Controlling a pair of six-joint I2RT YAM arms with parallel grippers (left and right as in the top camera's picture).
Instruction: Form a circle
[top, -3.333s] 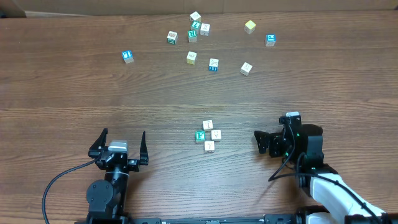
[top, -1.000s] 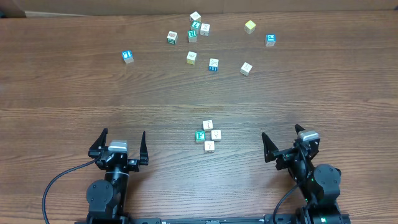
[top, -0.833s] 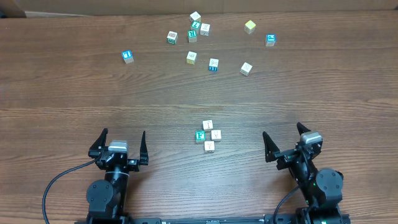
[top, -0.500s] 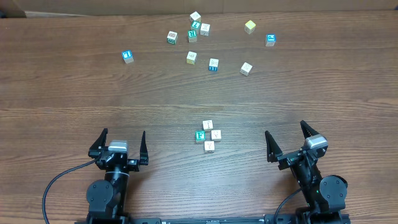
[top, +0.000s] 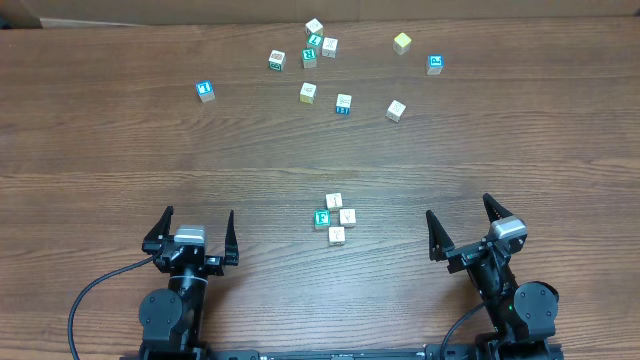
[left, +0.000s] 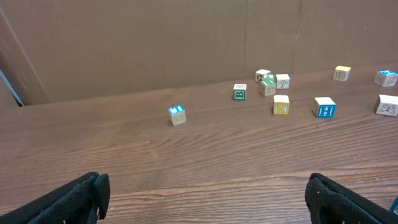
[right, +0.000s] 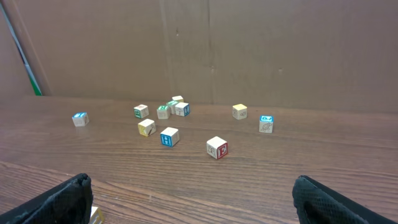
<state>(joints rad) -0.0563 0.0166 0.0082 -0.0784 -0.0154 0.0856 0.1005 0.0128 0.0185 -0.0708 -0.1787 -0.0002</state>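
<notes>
The circle (top: 335, 217) is a tight cluster of small wooden cubes near the table's front middle: three cream ones and one green-faced cube (top: 322, 218) on its left side. My left gripper (top: 198, 222) stands open at the front left, well left of the cluster, with bare wood between its fingers (left: 74, 202). Open too, my right gripper (top: 460, 215) stands at the front right, apart from the cluster. In the right wrist view one cream cube (right: 95, 215) peeks out beside the left finger (right: 56, 202). Neither gripper holds anything.
Several loose alphabet cubes lie scattered across the far half of the table, among them a blue-topped one (top: 205, 90), a yellow one (top: 402, 42) and a red-lettered one (right: 217, 148). A brown cardboard wall (left: 186, 37) closes off the back edge.
The right arm has drawn back from beside the cluster, turned to face the far side, and settled at the front right. The left arm and all cubes have stayed put.
</notes>
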